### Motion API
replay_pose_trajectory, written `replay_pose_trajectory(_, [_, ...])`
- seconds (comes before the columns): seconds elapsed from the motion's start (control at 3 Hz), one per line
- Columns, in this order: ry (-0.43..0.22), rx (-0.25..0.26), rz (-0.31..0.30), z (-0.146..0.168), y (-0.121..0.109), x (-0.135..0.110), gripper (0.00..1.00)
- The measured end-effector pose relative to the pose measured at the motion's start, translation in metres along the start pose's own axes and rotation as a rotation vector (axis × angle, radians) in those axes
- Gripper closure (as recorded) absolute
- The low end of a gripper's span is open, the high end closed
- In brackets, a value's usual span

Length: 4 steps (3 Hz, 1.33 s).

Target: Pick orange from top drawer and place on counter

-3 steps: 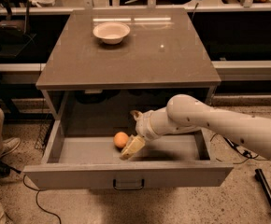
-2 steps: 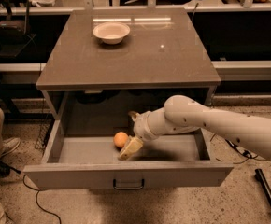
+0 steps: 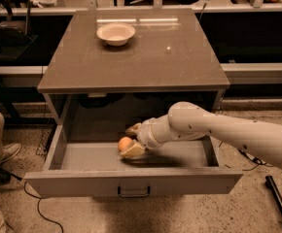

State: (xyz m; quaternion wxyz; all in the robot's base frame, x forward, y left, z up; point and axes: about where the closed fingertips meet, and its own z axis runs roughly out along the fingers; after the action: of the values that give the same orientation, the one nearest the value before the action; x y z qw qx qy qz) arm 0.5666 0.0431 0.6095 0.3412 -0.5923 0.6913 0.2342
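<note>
Small round orange fruit lies on the floor of the open grey top drawer, between the spread fingers of the white end effector. Closure is to be centred and gentle before lifting.

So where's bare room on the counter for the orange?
The counter is bare in front of and right of the bowl, set back-left. The drawer floor is free at left, crowded mid-drawer where the open gripper is at the orange.
</note>
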Motion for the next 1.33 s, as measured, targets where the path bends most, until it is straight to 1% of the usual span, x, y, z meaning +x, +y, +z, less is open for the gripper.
replay_pose_trajectory(0.33, [-0.01,0.003,0.013,0.001,0.0,0.001,0.63])
replay_pose_trajectory(0.67, [-0.045,0.034,0.005,-0.022,-0.006,-0.007,0.86])
replay_pose_trajectory(1.0, [-0.029,0.131,-0.05,-0.085,-0.019,-0.021,1.0])
replay_pose_trajectory(1.33, [0.023,0.219,-0.102,-0.137,-0.025,-0.043,1.0])
